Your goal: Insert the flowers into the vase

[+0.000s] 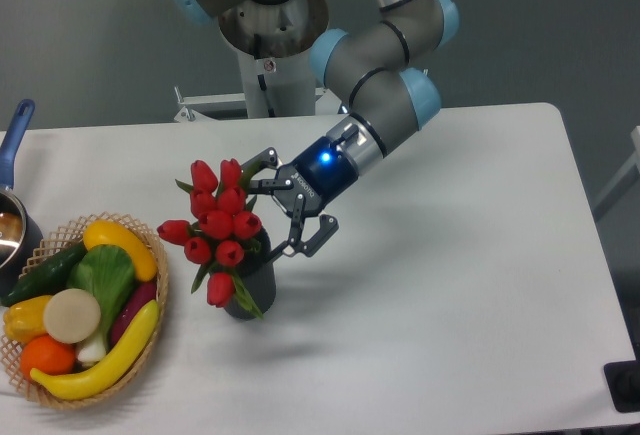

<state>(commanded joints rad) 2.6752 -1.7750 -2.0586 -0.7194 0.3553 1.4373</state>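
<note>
The flowers (221, 225), a bunch of red tulip buds with green leaves, stand with their stem down in the vase (250, 292), a small dark cylinder left of the table's middle. The bunch leans left and covers most of the vase's mouth. My gripper (278, 212) is open just to the right of the bunch, tilted down towards it. One finger (262, 165) reaches past the top buds and the other finger (312, 240) hangs right of the vase's rim. Nothing is held between them.
A woven basket (161, 300) of vegetables sits at the front left, close to the vase. A pot with a blue handle (15, 127) is at the far left edge. The arm's base (270, 45) stands behind the table.
</note>
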